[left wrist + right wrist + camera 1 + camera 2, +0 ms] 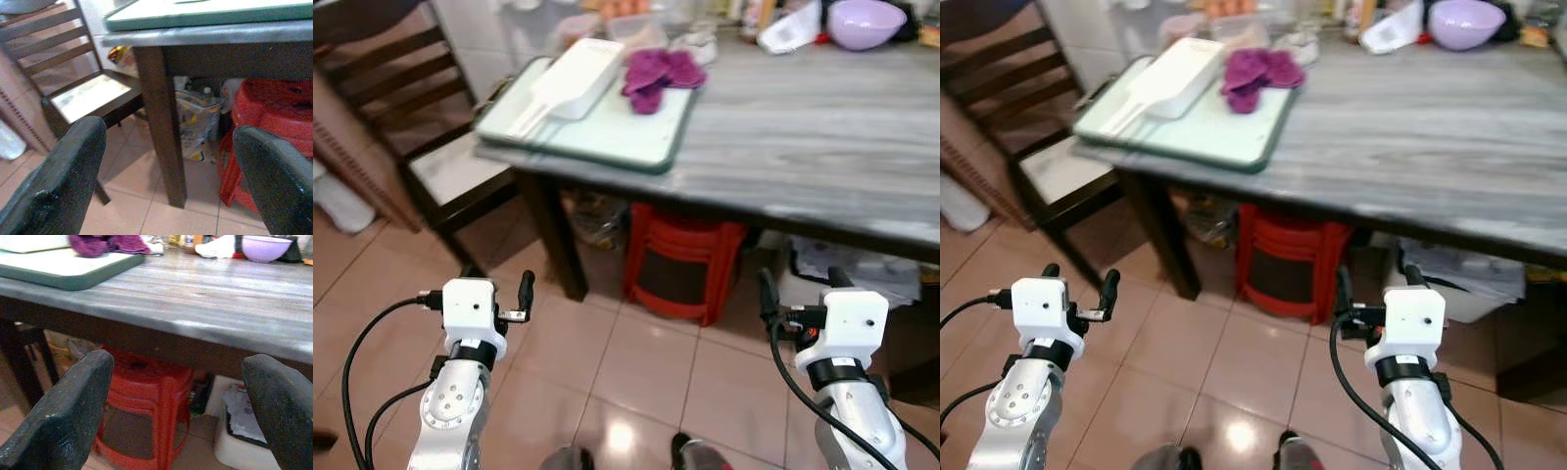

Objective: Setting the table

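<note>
Bright daylight, soft blur, floor glare

Bare grey counter (822,137) is lying open at one o'clock; the green tray (607,137) is crowding eleven o'clock, and a red stool (677,259) is blocking underneath at twelve.

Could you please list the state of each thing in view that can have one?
left gripper: open, empty, below table height.
right gripper: open, empty, below table height.
white container: lying on the tray.
purple cloth: crumpled on the tray.
red stools: stacked under the table.
</note>
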`<state>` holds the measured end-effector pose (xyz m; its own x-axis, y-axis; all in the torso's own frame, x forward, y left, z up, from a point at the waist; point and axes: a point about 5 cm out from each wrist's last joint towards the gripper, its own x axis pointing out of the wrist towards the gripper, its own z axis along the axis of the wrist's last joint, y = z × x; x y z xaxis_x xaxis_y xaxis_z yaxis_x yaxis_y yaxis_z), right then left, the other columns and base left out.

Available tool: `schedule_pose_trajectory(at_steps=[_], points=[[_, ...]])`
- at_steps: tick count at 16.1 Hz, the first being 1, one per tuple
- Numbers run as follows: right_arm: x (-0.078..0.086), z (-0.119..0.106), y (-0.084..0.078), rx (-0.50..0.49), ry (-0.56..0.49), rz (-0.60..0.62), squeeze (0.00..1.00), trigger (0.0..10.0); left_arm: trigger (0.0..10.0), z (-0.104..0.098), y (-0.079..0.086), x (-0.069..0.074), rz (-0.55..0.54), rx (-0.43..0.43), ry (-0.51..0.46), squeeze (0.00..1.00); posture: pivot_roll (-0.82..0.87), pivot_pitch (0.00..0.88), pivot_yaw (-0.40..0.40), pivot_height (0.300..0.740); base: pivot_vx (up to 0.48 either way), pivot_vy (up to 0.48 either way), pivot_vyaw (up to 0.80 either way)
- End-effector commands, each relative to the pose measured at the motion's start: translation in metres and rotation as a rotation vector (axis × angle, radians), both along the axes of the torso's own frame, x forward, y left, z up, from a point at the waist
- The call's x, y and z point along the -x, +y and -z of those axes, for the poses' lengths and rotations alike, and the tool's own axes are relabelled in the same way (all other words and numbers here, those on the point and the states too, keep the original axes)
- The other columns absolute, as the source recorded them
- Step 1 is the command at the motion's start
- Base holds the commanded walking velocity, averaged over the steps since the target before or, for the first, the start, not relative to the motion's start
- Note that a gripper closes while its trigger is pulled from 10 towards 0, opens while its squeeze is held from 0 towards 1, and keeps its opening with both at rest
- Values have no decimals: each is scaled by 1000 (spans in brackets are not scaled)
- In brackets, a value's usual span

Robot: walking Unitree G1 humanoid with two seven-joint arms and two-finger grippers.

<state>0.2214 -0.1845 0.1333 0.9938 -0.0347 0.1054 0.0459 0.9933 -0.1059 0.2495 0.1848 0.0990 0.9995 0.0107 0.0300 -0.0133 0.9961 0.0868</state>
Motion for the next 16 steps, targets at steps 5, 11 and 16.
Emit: schedule_pose_trajectory(at_steps=[5, 11, 16], points=[[0, 5, 1, -12, 22, -5, 0, 10000, 10000, 6, 4, 2, -10, -4, 35, 0, -106, 164, 87, 740, -392, 0, 0], [-1, 5, 3, -18, 21, -1, 0, 10000, 10000, 6, 2, 1, 3, -8, 33, 0, -105, 166, 89, 740, -361, 0, 0], [-1, 4, 2, -16, 17, 5, 0, 10000, 10000, 4, 0, -2, 36, 19, 14, 0, -107, 170, 90, 740, 0, 0, 0]])
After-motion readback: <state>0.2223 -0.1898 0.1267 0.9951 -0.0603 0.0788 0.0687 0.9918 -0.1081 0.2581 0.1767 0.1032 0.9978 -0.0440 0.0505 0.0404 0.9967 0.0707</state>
